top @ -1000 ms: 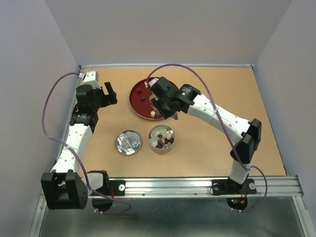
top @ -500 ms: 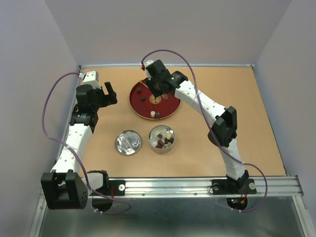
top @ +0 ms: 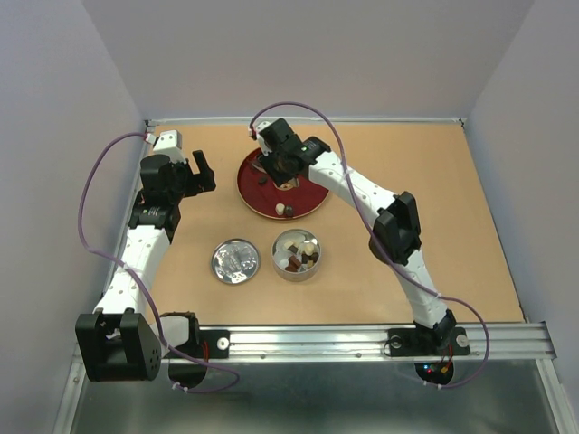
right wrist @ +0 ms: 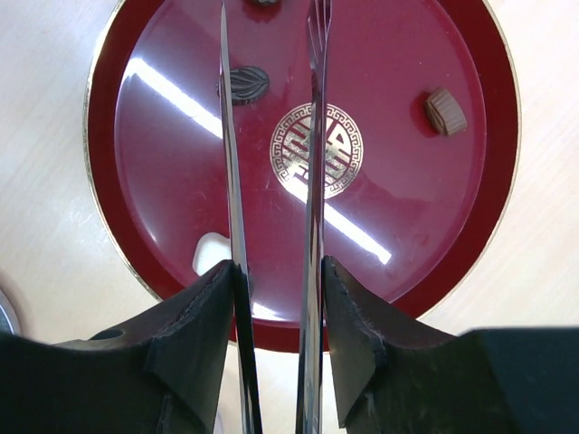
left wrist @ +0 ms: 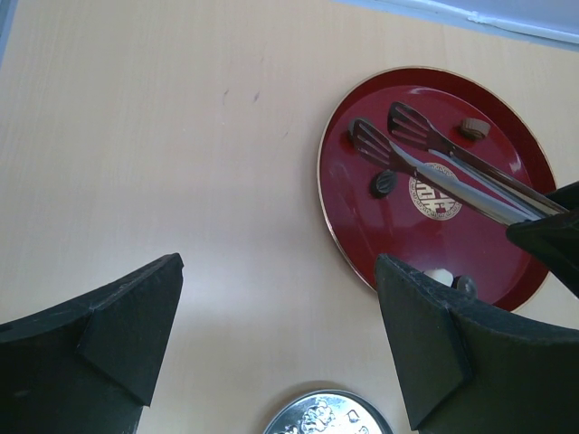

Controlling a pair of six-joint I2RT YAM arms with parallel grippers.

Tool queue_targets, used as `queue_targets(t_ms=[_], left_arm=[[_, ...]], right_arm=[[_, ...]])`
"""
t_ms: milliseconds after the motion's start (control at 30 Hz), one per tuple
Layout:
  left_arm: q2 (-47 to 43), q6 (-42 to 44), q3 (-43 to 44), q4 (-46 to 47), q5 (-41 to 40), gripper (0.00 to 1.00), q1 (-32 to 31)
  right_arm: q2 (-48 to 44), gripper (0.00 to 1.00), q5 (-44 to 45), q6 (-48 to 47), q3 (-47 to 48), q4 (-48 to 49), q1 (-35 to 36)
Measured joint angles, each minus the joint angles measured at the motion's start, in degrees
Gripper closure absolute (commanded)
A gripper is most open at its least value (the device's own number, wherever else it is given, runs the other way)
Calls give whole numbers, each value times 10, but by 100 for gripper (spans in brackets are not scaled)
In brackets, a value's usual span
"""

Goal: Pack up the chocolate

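Observation:
Loose pieces of chocolate lie on the red plate (top: 312, 194): a dark oval piece (right wrist: 244, 84), a reddish-brown one (right wrist: 445, 111) and a cream-white one (right wrist: 213, 253). More chocolate fills the round tin (top: 276, 256). My right gripper (right wrist: 276, 271) is shut on the metal tongs (right wrist: 315, 181) and hangs above the plate (right wrist: 407, 208). The tong blades stand a little apart with nothing between them, their tips close to the dark oval piece (left wrist: 383, 183). My left gripper (left wrist: 279, 267) is open and empty over bare table, left of the plate (left wrist: 362, 226).
The tin's embossed silver lid (top: 236, 261) lies left of the tin, and its edge shows under the left gripper (left wrist: 327, 416). Walls close the table at the back and on both sides. A metal rail runs along the near edge.
My right arm has stretched out and carried the tongs from the plate's near side to its far left part. The tong blades have spread slightly. The left arm has not moved.

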Motion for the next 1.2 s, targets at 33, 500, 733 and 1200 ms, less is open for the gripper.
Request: queue_targets(t_ms=[33,500,733,1200], left_arm=[[0,0,0,0,0,1,0],[1,0,0,0,0,1,0],[1,0,0,0,0,1,0],[1,0,0,0,0,1,0]], right_arm=[[1,52,-1,-1,0,1,0],[19,51,-10,-12,7,15,0],[31,55,-5,-23,7,16,0],[47,71,9,-33,7,18,0]])
